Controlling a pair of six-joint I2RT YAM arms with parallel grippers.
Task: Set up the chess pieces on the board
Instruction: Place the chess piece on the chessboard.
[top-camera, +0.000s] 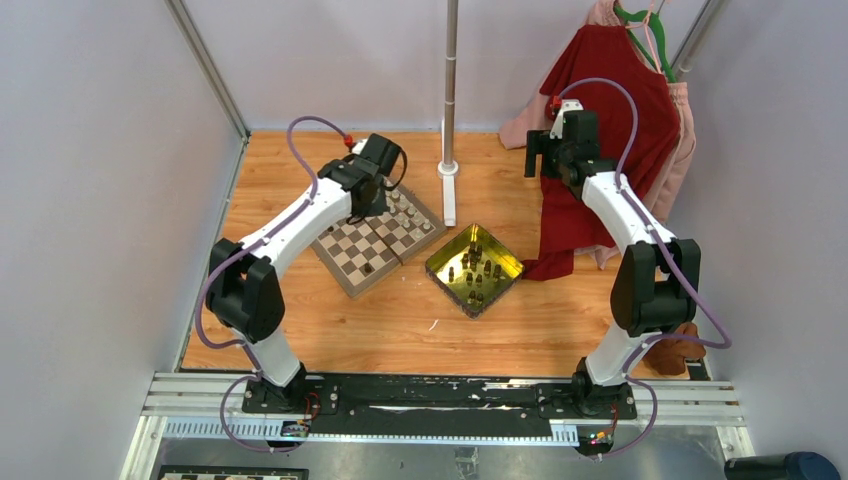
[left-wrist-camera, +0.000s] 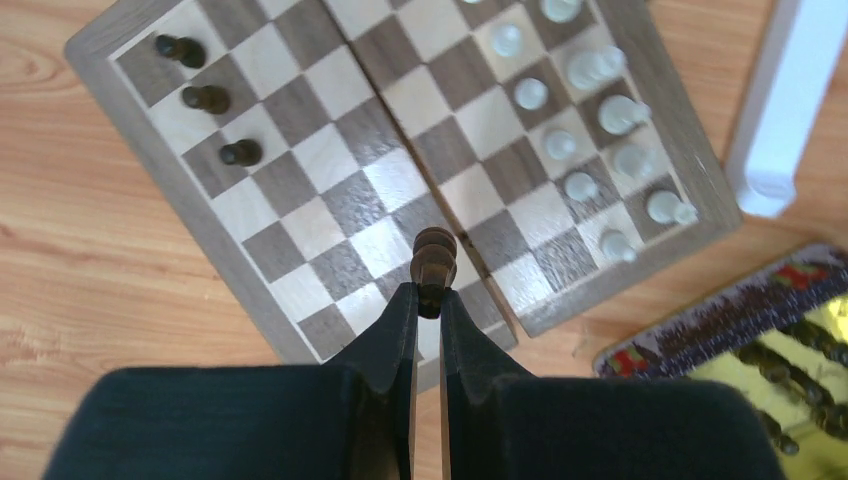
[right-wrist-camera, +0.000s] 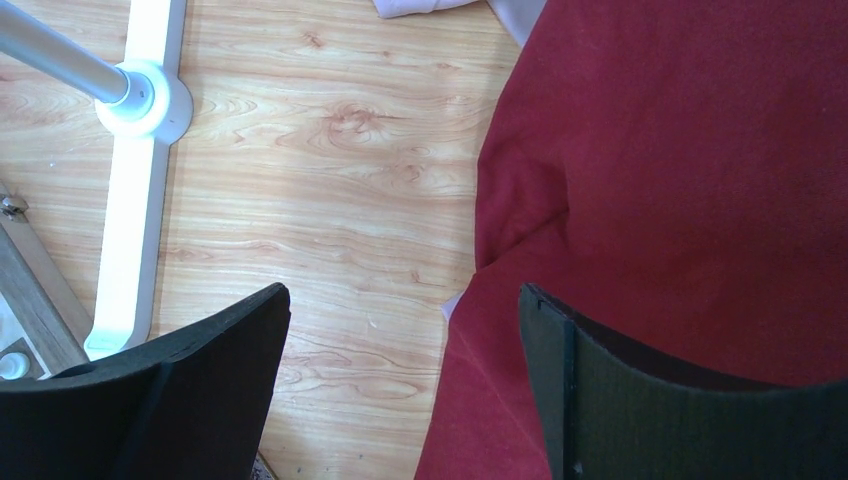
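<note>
Left arm (top-camera: 300, 217) and right arm (top-camera: 612, 205) alike — white tubular links, bulky black joint housings. Purple cables (top-camera: 292, 138) looped along each; red fittings (top-camera: 349, 141) at the wrists. Flat matte-black fingers (right-wrist-camera: 200, 400).

The whole table (top-camera: 400, 320) is taken in from high behind the arm bases, facing down. The board (left-wrist-camera: 330, 190) is viewed closely, steeply downward, from the left wrist (also seen overhead). The red garment (right-wrist-camera: 700, 150) and pole foot (right-wrist-camera: 135, 230) are framed closely from the right wrist.
</note>
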